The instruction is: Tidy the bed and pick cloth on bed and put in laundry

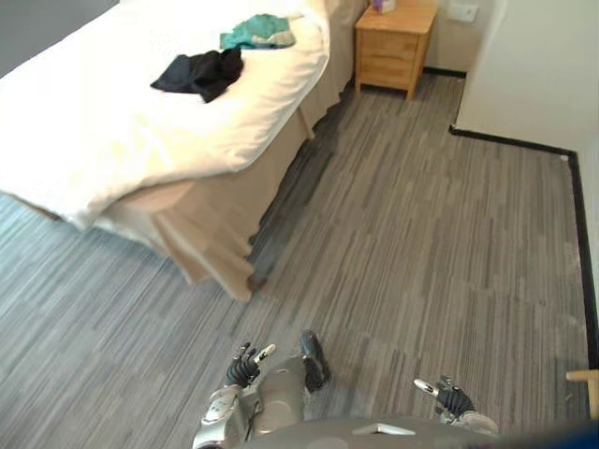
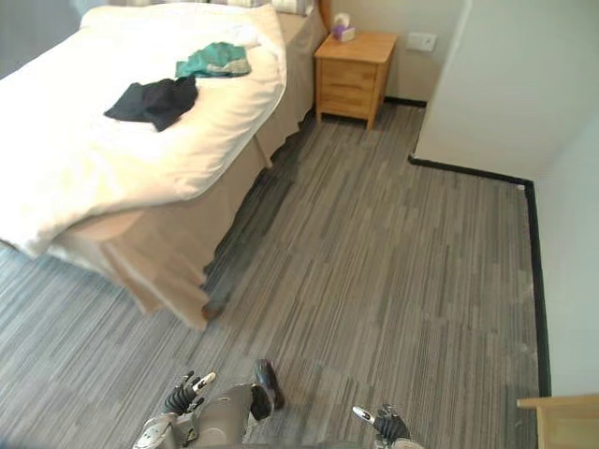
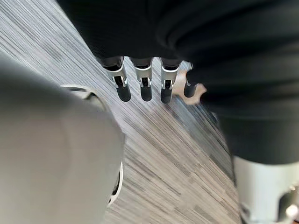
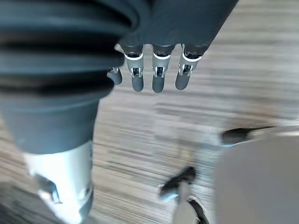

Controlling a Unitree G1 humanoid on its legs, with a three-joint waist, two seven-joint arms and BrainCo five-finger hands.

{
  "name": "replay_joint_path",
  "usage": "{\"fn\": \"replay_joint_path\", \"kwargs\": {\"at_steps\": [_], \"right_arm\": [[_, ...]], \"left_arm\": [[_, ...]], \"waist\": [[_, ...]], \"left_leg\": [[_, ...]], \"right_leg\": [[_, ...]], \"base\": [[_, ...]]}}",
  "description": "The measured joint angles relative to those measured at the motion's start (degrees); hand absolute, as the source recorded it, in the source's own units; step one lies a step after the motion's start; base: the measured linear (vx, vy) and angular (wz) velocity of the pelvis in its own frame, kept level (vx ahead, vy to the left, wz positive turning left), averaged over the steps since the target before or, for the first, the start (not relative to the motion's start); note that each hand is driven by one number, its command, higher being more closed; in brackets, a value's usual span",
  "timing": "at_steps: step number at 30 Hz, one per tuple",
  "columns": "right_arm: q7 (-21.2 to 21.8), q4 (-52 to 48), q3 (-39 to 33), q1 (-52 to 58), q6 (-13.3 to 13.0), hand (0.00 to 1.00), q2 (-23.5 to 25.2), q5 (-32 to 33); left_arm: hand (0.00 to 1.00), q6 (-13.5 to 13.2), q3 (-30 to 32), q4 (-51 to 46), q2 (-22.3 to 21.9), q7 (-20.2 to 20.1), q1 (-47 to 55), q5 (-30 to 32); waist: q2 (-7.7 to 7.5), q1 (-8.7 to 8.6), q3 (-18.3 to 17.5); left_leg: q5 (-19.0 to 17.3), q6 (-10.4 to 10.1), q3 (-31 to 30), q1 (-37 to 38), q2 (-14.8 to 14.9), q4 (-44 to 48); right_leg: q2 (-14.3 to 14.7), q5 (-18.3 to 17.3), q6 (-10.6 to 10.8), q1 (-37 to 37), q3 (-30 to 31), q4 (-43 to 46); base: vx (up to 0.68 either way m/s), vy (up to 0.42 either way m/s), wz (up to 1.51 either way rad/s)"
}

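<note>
Left eye view: black cloth (image 1: 199, 73) crumpled on top of the bed (image 1: 103, 131), on its white cover, near the side edge. Teal cloth (image 1: 257, 33) just past it toward the head of the bed, very close to the black one; contact between them not clear. Wooden nightstand (image 1: 393, 47) beside the head of the bed. Left hand (image 1: 245, 365) low over the striped grey floor (image 1: 421, 234), well apart from the bed's foot corner, relaxed and grasping nothing. Right hand (image 1: 451, 400) farther out from the bed, likewise slack and empty.

Right eye view: same layout, with a tissue box (image 2: 343, 28) on the nightstand by the head of the bed.

Left wrist view: fingers (image 3: 142, 86) straight and released, floor past them.

Right wrist view: fingers (image 4: 159, 79) straight and released too, over the floor.
</note>
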Motion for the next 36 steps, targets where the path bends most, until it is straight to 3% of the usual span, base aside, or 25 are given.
{"fn": "replay_joint_path", "kwargs": {"at_steps": [1, 2, 3, 4, 5, 6, 7, 9, 11, 14, 16, 17, 18, 19, 20, 22, 24, 25, 27, 29, 31, 33, 34, 36], "right_arm": [[-0.3, -0.2, -0.2, 0.9, -0.2, 0.0, 0.1, -0.2], [-0.8, 0.4, -1.1, 1.4, -0.2, 0.0, 0.7, -0.6], [-1.5, 1.5, -2.3, 2.4, 0.0, 0.0, 1.4, -2.3], [-2.1, 3.2, -3.2, 2.4, 0.4, 0.0, 1.5, -3.4], [-2.7, 4.7, -4.0, 2.0, 0.8, 0.0, 1.4, -4.7], [-3.0, 5.8, -4.7, 0.8, 1.3, 0.0, 1.5, -5.7], [-3.3, 5.9, -4.9, 0.4, 1.3, 0.0, 1.5, -7.0], [-3.7, 5.2, -4.9, 0.5, 0.5, 0.0, 1.2, -7.5], [-3.8, 4.4, -4.6, 0.2, -1.0, 0.0, 0.5, -7.5], [-3.8, 5.0, -4.4, -1.8, -1.5, 0.0, 0.7, -7.4], [-3.8, 5.0, -4.0, -1.9, -1.5, 0.0, 1.1, -7.4], [-3.7, 5.0, -2.9, -1.9, -1.7, 0.0, 1.3, -7.4], [-3.7, 5.1, -2.2, -2.0, -2.0, 0.0, 2.2, -7.3], [-3.8, 5.1, -2.4, -2.0, -2.0, 0.0, 1.5, -7.3], [-3.6, 5.0, -1.6, -2.1, -2.1, 0.0, 0.1, -7.5], [-3.6, 5.6, -0.1, -3.0, -2.0, 0.0, -1.2, -7.3], [-3.7, 5.5, 2.4, -3.1, -2.0, 0.0, -1.5, -6.6], [-3.7, 5.5, 3.1, -3.0, -1.9, 0.0, -1.3, -6.1], [-3.9, 5.2, 4.3, -2.5, -1.2, 0.0, -0.9, -5.7], [-4.1, 5.1, 4.3, -1.5, -0.7, 0.0, -1.2, -5.5], [-4.0, 5.3, 4.0, -1.7, 0.0, 0.0, -2.2, -5.6], [-3.6, 5.5, 3.1, -1.7, 0.1, 0.0, -2.3, -5.8], [-3.5, 5.8, 2.1, -1.7, 0.2, 0.0, -2.3, -5.9], [-3.5, 7.0, 1.1, -1.7, 0.5, 0.0, -1.6, -5.9]], "left_arm": [[0.0, 0.0, 0.0, 0.4, -0.2, 0.2, 0.1, -0.2], [0.0, 0.1, 0.2, 1.5, 0.3, 0.9, 0.4, -0.7], [0.0, 0.3, -0.2, 2.2, 1.1, 2.4, 0.0, -2.0], [0.0, 0.5, -1.0, 2.4, 1.2, 3.3, -0.2, -2.4], [0.0, 0.6, -2.0, 2.6, 1.6, 3.9, -0.8, -2.6], [0.0, 1.0, -3.0, 3.4, 1.6, 4.6, -1.6, -3.9], [0.0, 1.4, -3.0, 4.9, 1.9, 4.8, -1.7, -4.6], [0.0, 1.5, -3.2, 6.6, 1.9, 4.8, -1.4, -4.7], [0.0, 1.7, -4.1, 8.2, 2.2, 4.7, -1.3, -4.8], [0.0, 1.7, -4.7, 8.3, 2.1, 4.7, -2.2, -6.1], [0.0, 1.7, -4.4, 8.6, 2.1, 4.8, -2.5, -6.4], [0.0, 1.7, -3.1, 8.6, 2.3, 4.8, -2.6, -6.6], [0.0, 1.7, -0.8, 8.9, 2.6, 4.9, -2.8, -6.6], [0.0, 1.8, 0.1, 9.2, 1.5, 4.9, -2.7, -6.6], [0.0, 1.6, 1.1, 8.5, 0.0, 4.8, -2.0, -6.2], [0.0, 1.4, 4.0, 8.4, -2.0, 5.0, -0.9, -5.6], [0.0, 1.2, 7.1, 7.4, -2.5, 5.6, -0.4, -4.7], [0.0, 0.9, 8.3, 7.2, -2.5, 5.8, -0.1, -3.6], [0.0, 0.4, 9.2, 6.1, -2.4, 6.1, 0.7, -2.3], [0.0, -0.2, 9.6, 5.5, -2.5, 6.1, 1.0, -1.8], [0.0, -0.9, 9.2, 6.1, -3.1, 5.9, 1.2, -1.1], [0.0, -1.2, 8.4, 7.8, -3.5, 5.8, 1.2, -0.7], [0.0, -1.4, 8.3, 8.2, -3.4, 5.4, 1.0, 0.8], [0.0, -1.6, 8.3, 8.6, -2.5, 4.4, 0.4, 1.5]], "waist": [[0.15, 0.04, -0.8], [-0.93, 0.33, -1.9], [-2.87, -0.52, -3.7], [-3.46, -0.93, -4.8], [-3.03, -1.07, -5.0], [-3.37, -1.03, -4.6], [-3.39, -1.46, -4.3], [-1.96, -1.73, -3.4], [-1.54, -2.75, -3.3], [-0.91, -2.86, -2.8], [-1.32, -2.86, -2.5], [-2.64, -2.77, -2.2], [-3.96, -2.82, -1.6], [-2.6, -2.78, -1.3], [-0.64, -2.37, -1.5], [1.14, -2.64, -1.3], [0.98, -2.39, -1.3], [0.12, -2.41, -0.8], [-0.97, -0.97, -0.1], [-1.13, 0.3, -0.2], [0.48, 0.46, -1.2], [1.48, 0.06, -2.3], [1.62, -0.29, -2.5], [0.51, -0.08, -2.3]], "left_leg": [[-0.6, 1.5, 2.2, 0.1, -0.5, -0.7], [3.7, 9.1, 1.5, 0.8, -2.2, -0.9], [6.3, 11.7, -0.5, 1.7, -4.9, -0.6], [5.4, 12.8, -3.3, 2.0, -6.2, -0.6], [4.2, 12.0, -6.3, 3.4, -7.3, -1.0], [2.6, 11.1, -10.0, 6.2, -8.9, -1.3], [0.4, 10.1, -14.3, 10.4, -9.8, -1.0], [-2.0, 7.9, -20.4, 17.3, -9.6, -0.6], [-3.1, 6.3, -27.9, 23.3, -9.3, -2.2], [-4.3, 3.7, -37.7, 26.0, -6.7, -3.4], [-5.6, 1.4, -44.1, 26.9, -5.8, -3.3], [-7.3, -0.3, -47.6, 27.0, -6.3, -2.0], [-9.6, -2.2, -50.9, 27.1, -7.1, 0.3], [-9.9, -2.8, -50.6, 27.2, -5.6, 0.7], [-9.5, -3.7, -48.4, 27.6, -3.6, 0.2], [-8.3, -6.0, -45.8, 29.8, -0.5, -2.4], [-7.0, -7.8, -42.0, 29.3, 1.5, -0.6], [-7.0, -8.0, -40.3, 28.2, 2.1, 2.8], [-7.2, -9.6, -35.6, 22.5, 3.7, 15.1], [-8.3, -9.5, -29.2, 19.7, 6.3, 20.8], [-6.5, -8.8, -24.9, 20.1, 7.0, 12.0], [-5.4, -9.2, -25.1, 23.5, 5.3, 2.8], [-4.5, -9.2, -25.2, 25.3, 4.3, -2.0], [-3.6, -8.8, -24.9, 24.9, 3.0, -2.4]], "right_leg": [[0.4, -0.7, 0.3, 1.1, -0.6, 0.3], [-0.2, -2.5, 1.3, 2.2, -2.2, 2.5], [-1.8, -4.7, 3.8, -0.1, -6.8, 11.4], [-3.3, -4.8, 5.1, -4.9, -9.8, 23.5], [-5.4, -1.5, 6.9, -10.5, -11.3, 37.5], [-7.9, 0.5, 6.4, -16.5, -11.4, 52.1], [-10.2, -0.1, 7.0, -19.2, -11.5, 59.9], [-13.5, -1.3, 7.0, -22.0, -11.4, 63.3], [-17.2, -3.5, 7.5, -26.7, -9.3, 58.7], [-16.2, -2.2, 9.1, -31.6, -3.8, 38.5], [-14.9, 2.3, 9.9, -32.1, 2.1, 24.2], [-14.7, 5.9, 10.5, -32.0, 6.0, 16.9], [-14.7, 12.3, 9.9, -30.4, 7.8, 16.2], [-13.9, 10.8, 9.4, -30.0, 6.3, 17.5], [-13.2, 9.3, 7.7, -29.3, 3.6, 18.8], [-11.9, 6.8, 5.8, -27.4, -0.6, 20.2], [-11.5, 5.2, 4.2, -24.3, -4.7, 19.4], [-11.6, 4.7, 3.8, -22.5, -6.5, 18.5], [-11.7, 4.3, 3.0, -18.5, -9.6, 15.6], [-11.5, 4.0, 2.7, -16.2, -11.5, 13.8], [-11.5, 4.1, 3.3, -15.4, -11.7, 12.9], [-11.2, 5.2, 5.0, -15.3, -10.9, 11.0], [-11.0, 5.8, 5.4, -15.3, -11.0, 9.4], [-11.7, 7.1, 5.7, -15.2, -10.4, 7.8]], "base": [[0.75, 0.107, 0.01], [0.81, 0.091, 0.62], [0.82, 0.085, 1.09], [0.82, 0.105, 1.4], [0.78, 0.137, 1.46], [0.91, 0.145, 1.67], [0.73, 0.088, 1.59], [0.69, -0.005, 1.67], [0.71, -0.129, 1.96], [0.54, -0.292, 1.83], [0.51, -0.491, 1.6], [0.37, -0.441, 1.68], [0.41, -0.541, 1.56], [0.36, -0.463, 1.3], [0.33, -0.411, 0.87], [0.3, -0.32, 0.9], [0.27, -0.312, 0.96], [0.19, -0.258, 0.99], [0.13, -0.225, 0.8], [0.07, -0.114, 0.4], [0.06, 0.009, 0.1], [0.14, 0.076, 0.01], [0.14, 0.087, 0.05], [0.08, 0.115, -0.04]]}}
